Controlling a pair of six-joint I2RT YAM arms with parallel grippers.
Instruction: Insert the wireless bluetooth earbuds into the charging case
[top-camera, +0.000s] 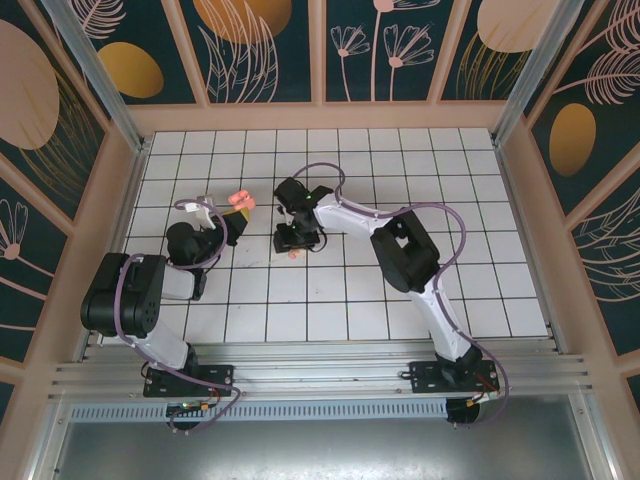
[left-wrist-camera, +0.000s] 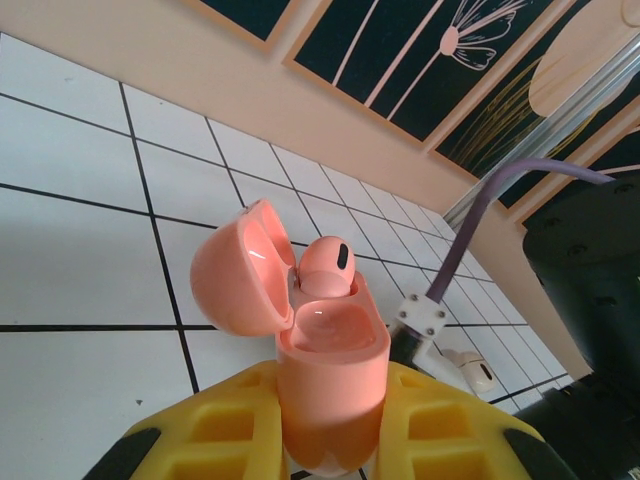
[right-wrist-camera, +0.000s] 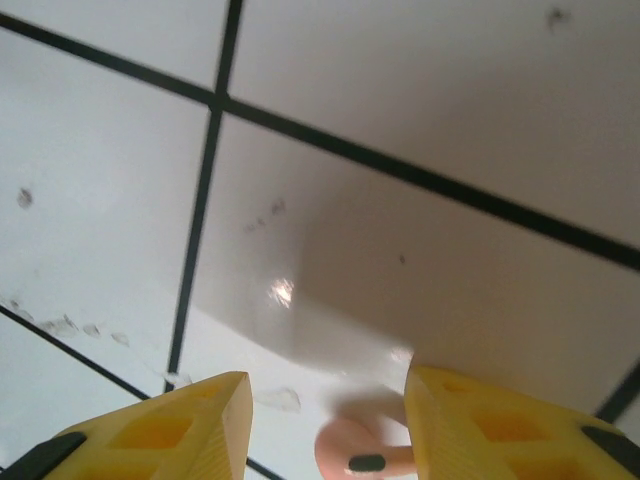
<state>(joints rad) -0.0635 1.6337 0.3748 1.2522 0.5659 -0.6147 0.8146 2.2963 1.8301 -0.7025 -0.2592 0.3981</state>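
One coral earbud (left-wrist-camera: 325, 268) sat in the charging case (left-wrist-camera: 332, 350), rounded head up, dark spot facing the camera, right next to the lid (left-wrist-camera: 238, 272). The lid was swung open and tipped back, on the left in the left wrist view.

The left gripper (left-wrist-camera: 330, 415) was clamped on the case body, one yellow finger on each side and the case mouth above the fingertips. In the top view that gripper sat over the left-centre tiles with the case at its far end. The case was held clear of the floor.

A second coral earbud (right-wrist-camera: 352, 452) lay on a white tile (right-wrist-camera: 420, 200), dark spot up, in the gap between the right gripper (right-wrist-camera: 325, 400) fingers. The jaws were partly open and not closed on it. Its stem ran toward the finger on the right of that view, but contact couldn't be confirmed. In the top view the bud was just on the near side of the right gripper, mid-table, and the gripper pointed down at the floor.

The grippers were near each other but apart, with the right one to the right of the held case.

Past the case in the left wrist view, a small pale rounded piece (left-wrist-camera: 470, 368) lay on the tiles just beside the purple cable (left-wrist-camera: 480, 215) fitting. Too small to identify.
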